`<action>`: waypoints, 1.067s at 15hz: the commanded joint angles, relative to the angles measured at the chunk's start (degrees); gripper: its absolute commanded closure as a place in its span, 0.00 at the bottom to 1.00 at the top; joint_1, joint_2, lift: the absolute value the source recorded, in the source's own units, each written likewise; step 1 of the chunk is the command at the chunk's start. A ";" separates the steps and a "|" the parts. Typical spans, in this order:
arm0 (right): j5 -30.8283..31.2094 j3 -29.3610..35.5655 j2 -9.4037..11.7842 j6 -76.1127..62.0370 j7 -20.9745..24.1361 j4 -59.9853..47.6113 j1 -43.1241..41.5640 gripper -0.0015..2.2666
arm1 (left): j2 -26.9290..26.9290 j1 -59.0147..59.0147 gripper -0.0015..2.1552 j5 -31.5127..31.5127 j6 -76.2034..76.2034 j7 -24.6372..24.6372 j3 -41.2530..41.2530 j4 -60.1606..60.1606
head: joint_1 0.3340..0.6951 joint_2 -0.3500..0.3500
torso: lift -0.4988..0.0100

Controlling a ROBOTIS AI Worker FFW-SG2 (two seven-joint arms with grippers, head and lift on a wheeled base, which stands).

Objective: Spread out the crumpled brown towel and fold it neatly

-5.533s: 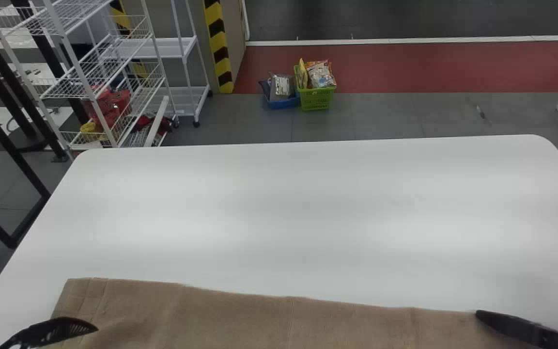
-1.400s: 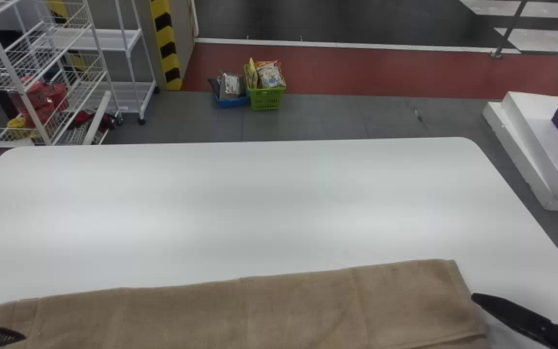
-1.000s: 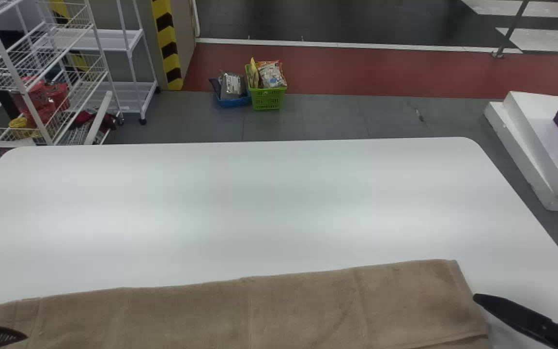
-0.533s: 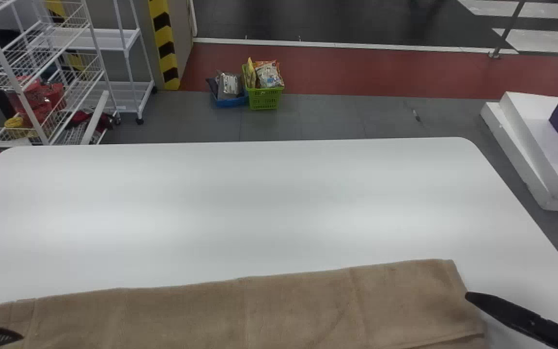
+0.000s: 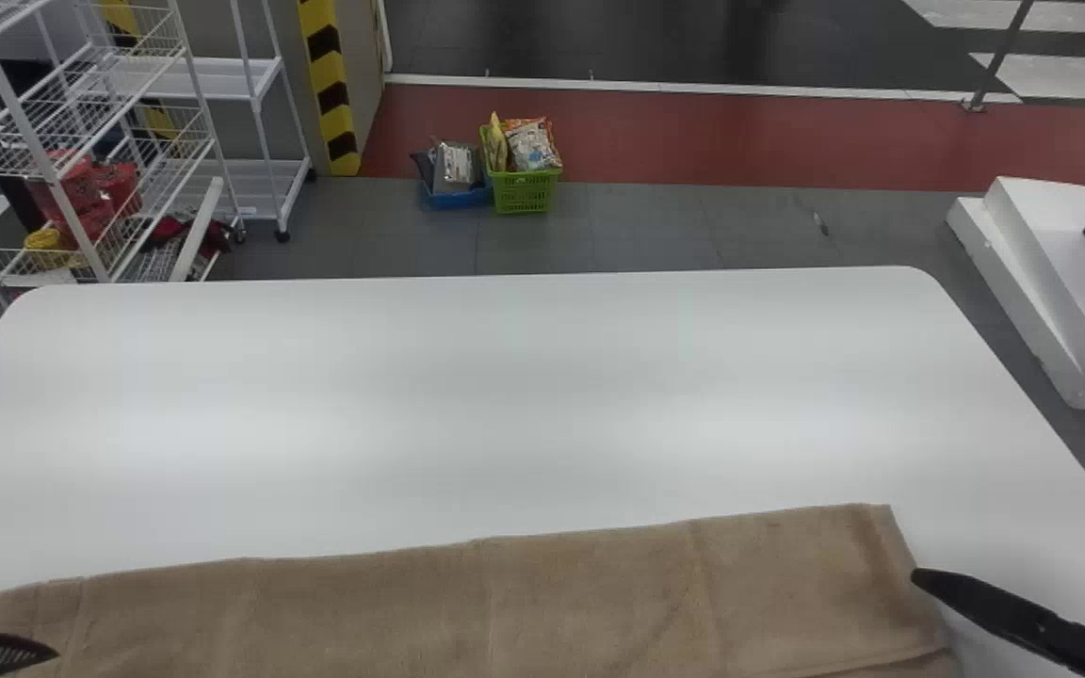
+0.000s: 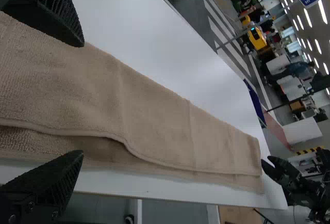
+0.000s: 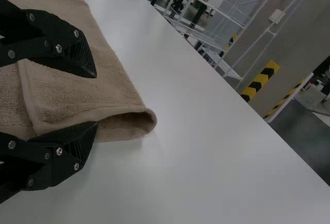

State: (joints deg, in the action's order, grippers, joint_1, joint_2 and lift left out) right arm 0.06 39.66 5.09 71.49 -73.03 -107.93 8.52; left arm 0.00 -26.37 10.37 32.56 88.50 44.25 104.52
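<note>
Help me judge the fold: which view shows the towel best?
The left wrist view: the towel runs to its far end, hem and layers showing. The head view crops its near side; the right wrist view shows one end.

The head view looks forward and down across the table (image 5: 542, 395). The left wrist view, close up, faces along the towel (image 5: 458, 612); the right wrist view, near its end, faces the rack (image 5: 222, 78). All share towel and table.

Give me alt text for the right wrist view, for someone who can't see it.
The open right gripper is at one end of a folded brown towel lying on a white table. Beyond the table is yellow-and-black striping.
</note>
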 commanded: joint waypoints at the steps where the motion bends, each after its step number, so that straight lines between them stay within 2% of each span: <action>1: 0.12 -0.28 0.00 0.01 0.00 0.00 0.00 0.29 | -0.15 0.00 0.03 0.00 0.00 0.01 0.05 -0.19 | 1.00 0.44 | 0.73; 2: 0.03 -0.46 0.00 0.01 -0.09 0.00 0.00 0.29 | -0.15 0.00 0.03 0.00 0.00 0.01 0.05 -0.28 | 1.00 0.45 | 0.73; 4: 0.03 -0.54 0.00 0.01 -0.09 0.09 -0.09 0.39 | -0.15 0.00 0.03 0.00 0.00 0.01 0.05 -0.46 | 1.00 0.45 | 0.73; 16: 1.52 -0.19 0.53 0.54 -1.94 -1.14 1.50 0.38 | -0.15 0.00 0.03 0.00 0.00 0.09 -0.04 -0.37 | 1.00 0.43 | 0.73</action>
State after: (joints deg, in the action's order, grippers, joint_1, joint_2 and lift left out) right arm 1.48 39.81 5.62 71.94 -74.93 -108.52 9.69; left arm 0.00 -26.37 10.37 32.56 88.53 44.24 104.19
